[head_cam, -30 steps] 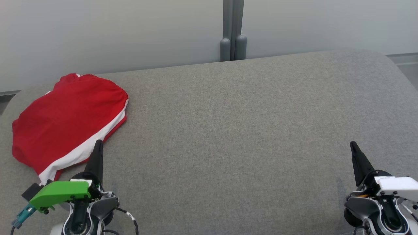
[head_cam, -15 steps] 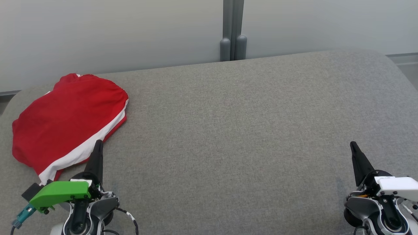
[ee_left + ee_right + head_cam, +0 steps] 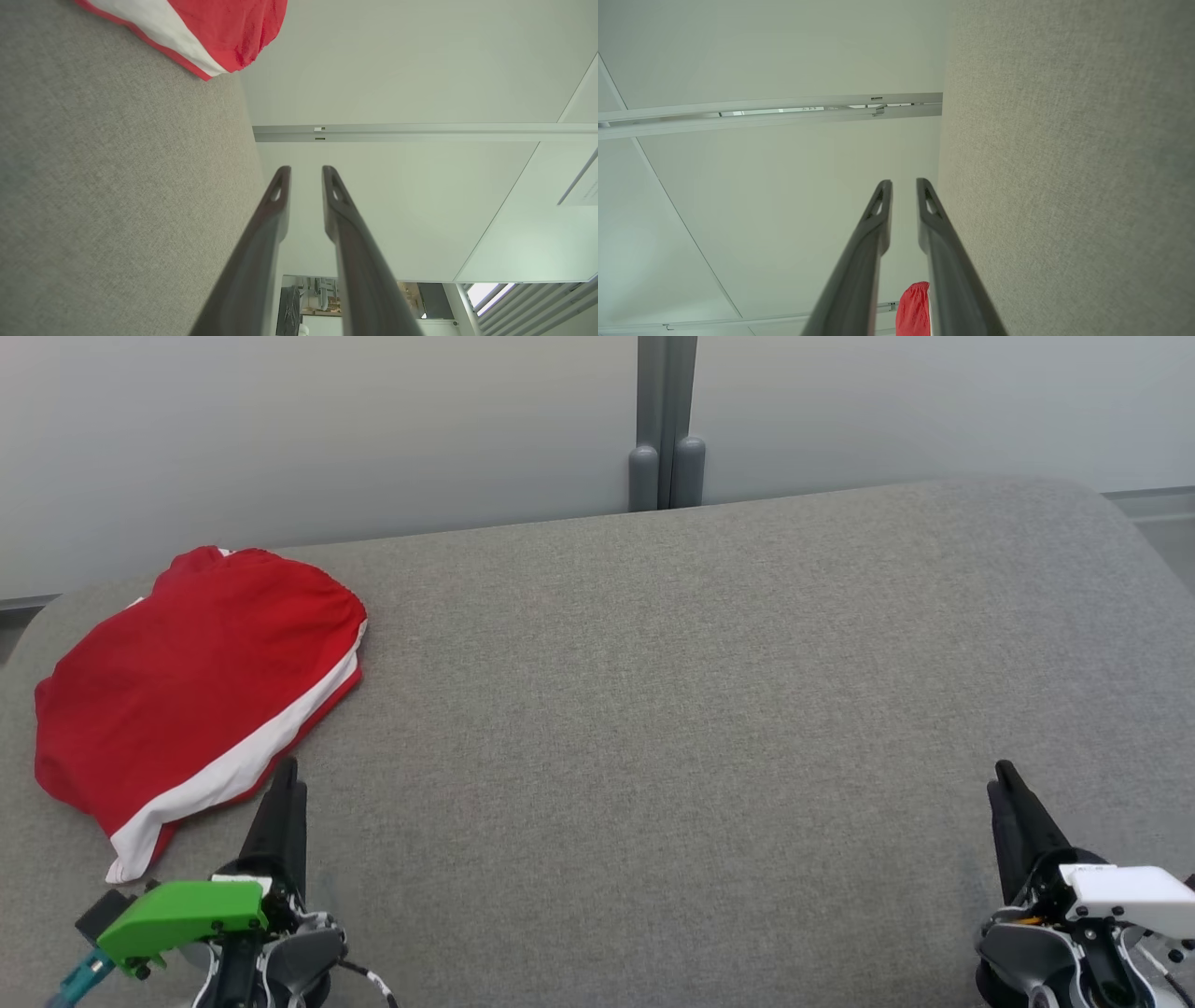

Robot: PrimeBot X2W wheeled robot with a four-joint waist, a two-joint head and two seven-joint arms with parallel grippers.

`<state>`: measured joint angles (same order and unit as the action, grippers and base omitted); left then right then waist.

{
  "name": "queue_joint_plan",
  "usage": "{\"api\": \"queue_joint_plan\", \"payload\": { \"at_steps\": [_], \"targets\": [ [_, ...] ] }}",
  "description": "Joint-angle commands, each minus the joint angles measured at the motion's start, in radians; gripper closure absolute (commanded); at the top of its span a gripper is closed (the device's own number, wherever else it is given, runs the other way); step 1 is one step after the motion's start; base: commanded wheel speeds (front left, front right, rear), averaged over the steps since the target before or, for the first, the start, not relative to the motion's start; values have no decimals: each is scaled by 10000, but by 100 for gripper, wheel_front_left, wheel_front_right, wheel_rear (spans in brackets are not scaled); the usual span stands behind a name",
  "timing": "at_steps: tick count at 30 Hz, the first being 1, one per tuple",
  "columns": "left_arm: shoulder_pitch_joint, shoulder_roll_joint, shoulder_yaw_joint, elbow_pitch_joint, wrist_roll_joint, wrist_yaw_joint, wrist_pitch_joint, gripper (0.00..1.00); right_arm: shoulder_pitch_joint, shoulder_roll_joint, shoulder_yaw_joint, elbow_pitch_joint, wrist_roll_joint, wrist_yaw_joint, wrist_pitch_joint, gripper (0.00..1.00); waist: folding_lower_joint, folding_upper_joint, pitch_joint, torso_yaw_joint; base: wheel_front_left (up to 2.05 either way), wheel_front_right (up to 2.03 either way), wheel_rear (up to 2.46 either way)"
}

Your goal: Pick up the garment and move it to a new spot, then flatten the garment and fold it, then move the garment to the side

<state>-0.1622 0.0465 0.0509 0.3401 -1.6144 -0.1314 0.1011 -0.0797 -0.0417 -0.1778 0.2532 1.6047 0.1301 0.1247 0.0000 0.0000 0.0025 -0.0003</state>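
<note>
The garment [image 3: 187, 681] is red with a white band and lies loosely bunched at the far left of the grey fabric surface [image 3: 653, 709]. My left gripper [image 3: 286, 773] sits just below and right of the garment's white-banded edge, apart from it. In the left wrist view, the left gripper [image 3: 306, 175] has its fingers slightly apart with nothing between them, and the garment [image 3: 224, 32] is at the upper left. My right gripper [image 3: 1004, 777] hovers at the lower right, far from the garment. In the right wrist view, the right gripper [image 3: 903, 186] is narrowly open and empty.
A pale wall with a grey vertical post [image 3: 665, 425] runs behind the surface's far edge. The surface's rounded corners fall away at the far left and far right.
Both grippers have drawn back toward the bottom of the head view and parted their fingers slightly. The left fingertip no longer overlaps the garment's edge. The garment has not moved.
</note>
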Motion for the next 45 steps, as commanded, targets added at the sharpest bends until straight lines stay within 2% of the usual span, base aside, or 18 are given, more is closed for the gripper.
{"api": "queue_joint_plan", "payload": {
  "at_steps": [1,12,17,45],
  "targets": [
    [96,-7,-26,62,8,0,-21,0,80,22,26,66,-5,0,-24,0,0,0,0,0,0,0,0],
    [231,0,-418,-275,378,1,-516,0,190,4,283,-102,-348,1,-551,0,0,0,-1,3,0,0,0],
    [276,4,-493,-472,990,22,-740,0,229,-5,273,-284,-940,2,-791,0,0,0,-3,4,0,0,0],
    [647,24,-1295,-1948,6905,804,-1833,0,337,-45,1106,-1783,-7343,4,-1950,0,0,0,26,154,0,0,0]
  ]
}}
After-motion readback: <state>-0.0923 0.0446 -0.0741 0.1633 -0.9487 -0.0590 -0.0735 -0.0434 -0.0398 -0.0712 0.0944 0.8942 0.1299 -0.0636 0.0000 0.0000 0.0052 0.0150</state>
